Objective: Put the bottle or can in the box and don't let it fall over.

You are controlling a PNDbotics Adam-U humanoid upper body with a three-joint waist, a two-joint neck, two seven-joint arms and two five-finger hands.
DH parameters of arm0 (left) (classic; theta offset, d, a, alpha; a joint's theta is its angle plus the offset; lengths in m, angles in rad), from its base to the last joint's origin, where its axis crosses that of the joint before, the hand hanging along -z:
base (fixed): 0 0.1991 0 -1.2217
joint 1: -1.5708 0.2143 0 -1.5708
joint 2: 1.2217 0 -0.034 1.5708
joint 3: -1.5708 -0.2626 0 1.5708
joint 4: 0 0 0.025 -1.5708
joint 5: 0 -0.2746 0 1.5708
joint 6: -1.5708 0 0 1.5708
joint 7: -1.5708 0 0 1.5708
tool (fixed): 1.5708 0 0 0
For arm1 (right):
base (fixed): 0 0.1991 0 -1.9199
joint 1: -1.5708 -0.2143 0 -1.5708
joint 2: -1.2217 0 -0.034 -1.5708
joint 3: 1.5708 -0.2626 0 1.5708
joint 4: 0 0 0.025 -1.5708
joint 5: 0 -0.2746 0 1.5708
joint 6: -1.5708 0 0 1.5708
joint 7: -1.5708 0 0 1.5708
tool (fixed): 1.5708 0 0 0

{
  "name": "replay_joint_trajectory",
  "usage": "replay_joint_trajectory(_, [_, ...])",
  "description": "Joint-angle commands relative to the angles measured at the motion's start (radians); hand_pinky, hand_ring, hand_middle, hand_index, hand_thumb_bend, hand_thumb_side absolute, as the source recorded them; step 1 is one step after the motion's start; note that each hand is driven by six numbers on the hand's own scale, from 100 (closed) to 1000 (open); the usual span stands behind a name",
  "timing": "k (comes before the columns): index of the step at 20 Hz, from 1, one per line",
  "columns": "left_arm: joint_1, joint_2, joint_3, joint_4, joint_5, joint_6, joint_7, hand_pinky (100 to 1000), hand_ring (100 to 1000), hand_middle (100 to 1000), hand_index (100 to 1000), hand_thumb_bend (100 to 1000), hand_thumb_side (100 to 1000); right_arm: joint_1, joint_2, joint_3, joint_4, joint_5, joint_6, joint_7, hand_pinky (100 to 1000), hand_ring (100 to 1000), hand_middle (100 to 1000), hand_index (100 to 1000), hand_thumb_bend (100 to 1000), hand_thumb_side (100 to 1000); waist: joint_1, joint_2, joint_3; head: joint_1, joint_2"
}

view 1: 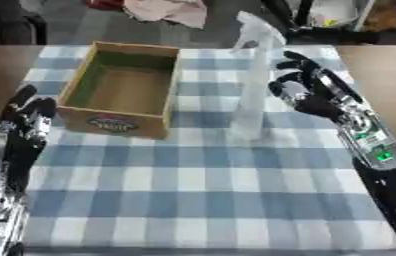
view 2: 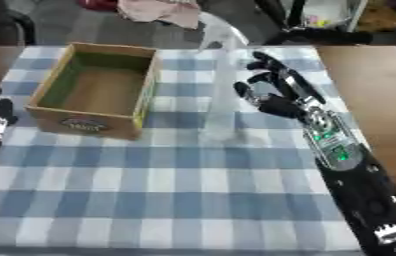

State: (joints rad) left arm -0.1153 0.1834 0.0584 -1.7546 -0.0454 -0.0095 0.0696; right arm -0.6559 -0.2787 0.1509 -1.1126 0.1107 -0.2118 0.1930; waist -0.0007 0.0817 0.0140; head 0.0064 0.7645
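Observation:
A tall clear spray bottle [view 1: 252, 80] with a white trigger head stands upright on the checked cloth, just right of the box. The open cardboard box [view 1: 124, 89] sits at the upper left with nothing in it and a round label on its front wall. My right hand [view 1: 306, 87] is open beside the bottle's right side, fingers spread and slightly bent toward it, a small gap between them and the bottle. My left hand [view 1: 25, 120] rests open at the left edge, fingers up, left of the box.
The blue and white checked cloth [view 1: 201, 200] covers the table's middle; bare brown tabletop [view 1: 390, 85] shows at the right. Pink fabric [view 1: 166, 10] and dark equipment lie beyond the far edge.

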Motion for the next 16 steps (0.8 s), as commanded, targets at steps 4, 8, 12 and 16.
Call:
replay_joint_trajectory(4, [-0.015, 0.005, -0.003, -0.016, 0.002, -0.003, -0.005, 849, 955, 941, 953, 406, 622, -0.046, 0.012, -0.012, 0.038, 0.019, -0.014, 0.001, 962, 774, 841, 1000, 377, 477, 0.006, -0.004, 0.007, -0.006, 0.005])
replay_joint_trajectory(8, [-0.020, 0.004, -0.006, -0.016, 0.002, -0.003, -0.008, 849, 955, 941, 954, 406, 622, -0.059, 0.019, -0.009, 0.054, 0.029, -0.020, 0.007, 962, 774, 839, 1000, 378, 478, 0.009, 0.001, 0.013, -0.009, 0.005])
replay_joint_trajectory(12, [-0.023, 0.004, -0.006, -0.016, 0.001, -0.003, -0.009, 850, 955, 941, 954, 406, 623, -0.068, 0.024, -0.007, 0.063, 0.035, -0.024, 0.011, 962, 774, 838, 1000, 378, 478, 0.011, 0.007, 0.019, -0.011, 0.005])
replay_joint_trajectory(16, [-0.027, 0.004, -0.009, -0.016, 0.001, -0.003, -0.012, 850, 955, 942, 954, 407, 623, -0.080, 0.032, -0.004, 0.075, 0.044, -0.027, 0.016, 962, 774, 837, 1000, 379, 477, 0.013, 0.012, 0.026, -0.015, 0.005])
